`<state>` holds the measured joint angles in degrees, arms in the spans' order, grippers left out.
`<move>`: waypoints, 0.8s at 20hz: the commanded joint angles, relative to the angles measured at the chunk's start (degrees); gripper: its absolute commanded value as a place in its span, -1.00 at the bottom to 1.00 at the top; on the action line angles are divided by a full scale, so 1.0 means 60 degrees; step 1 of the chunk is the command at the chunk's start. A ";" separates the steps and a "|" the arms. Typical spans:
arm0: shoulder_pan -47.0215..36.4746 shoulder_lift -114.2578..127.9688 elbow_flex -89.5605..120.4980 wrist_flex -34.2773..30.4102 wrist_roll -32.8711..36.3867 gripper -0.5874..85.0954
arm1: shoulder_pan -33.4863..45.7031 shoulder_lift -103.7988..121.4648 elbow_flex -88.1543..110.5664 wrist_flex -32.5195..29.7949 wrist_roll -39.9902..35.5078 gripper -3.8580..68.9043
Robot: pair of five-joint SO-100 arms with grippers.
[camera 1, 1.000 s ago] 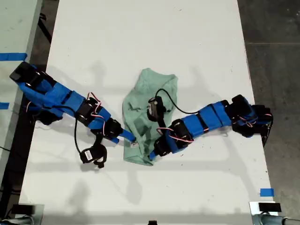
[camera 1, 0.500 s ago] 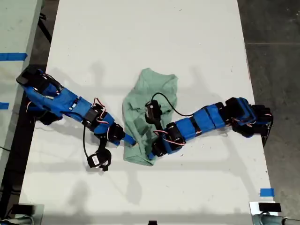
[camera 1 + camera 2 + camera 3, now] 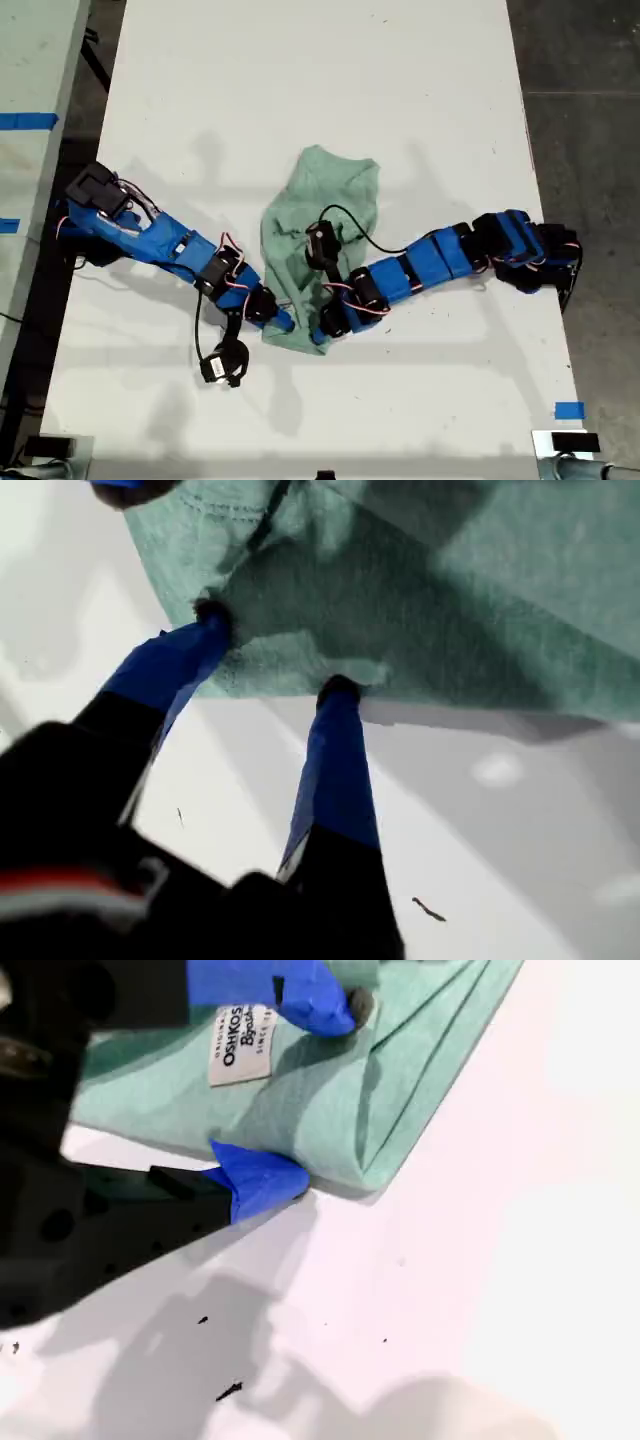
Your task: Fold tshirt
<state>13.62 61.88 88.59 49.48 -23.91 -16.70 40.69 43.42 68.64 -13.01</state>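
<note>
The pale mint-green tshirt (image 3: 320, 190) lies bunched in a narrow, rumpled strip on the white table (image 3: 300, 80). My first gripper (image 3: 282, 320) comes in from the exterior view's left. It stands open (image 3: 274, 650), both blue fingertips touching the tshirt's (image 3: 450, 580) hem. My second gripper (image 3: 322, 328) reaches across the cloth from the exterior view's right to the lower corner. It is open (image 3: 320, 1090), one finger over the tshirt (image 3: 420, 1050) beside its white label (image 3: 240, 1045), the other at table level by the folded edge.
The first arm's wrist camera (image 3: 225, 365) hangs low beside that arm. Blue tape (image 3: 568, 410) marks the table near the exterior view's lower right. Another table (image 3: 25, 120) stands at the exterior view's left, dark floor (image 3: 580, 100) at its right.
The first gripper slid toward the exterior view's bottom along the tshirt, closing in on its lower corner. The first arm stretched out and lowered. The cloth has barely shifted.
</note>
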 commanded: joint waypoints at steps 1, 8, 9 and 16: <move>-0.0059 0.0161 -0.0645 0.0381 0.0146 -0.51 | 0.0000 0.0103 -0.0762 -0.0366 -0.0015 -0.28; 0.0132 -0.0029 -0.0718 0.0366 0.0029 -0.81 | -0.0088 0.0015 -0.0762 -0.0425 0.0029 -0.35; 0.0132 -0.0190 -0.0718 0.0146 0.0059 -0.91 | -0.0088 -0.0029 -0.0762 -0.0469 -0.0015 -0.47; 0.0703 0.0015 -0.1260 0.0161 -0.0454 -0.98 | -0.0410 0.0073 -0.0762 -0.0879 -0.0190 -0.92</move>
<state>14.85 59.85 85.34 50.89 -25.66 -17.14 39.20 42.28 64.34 -13.10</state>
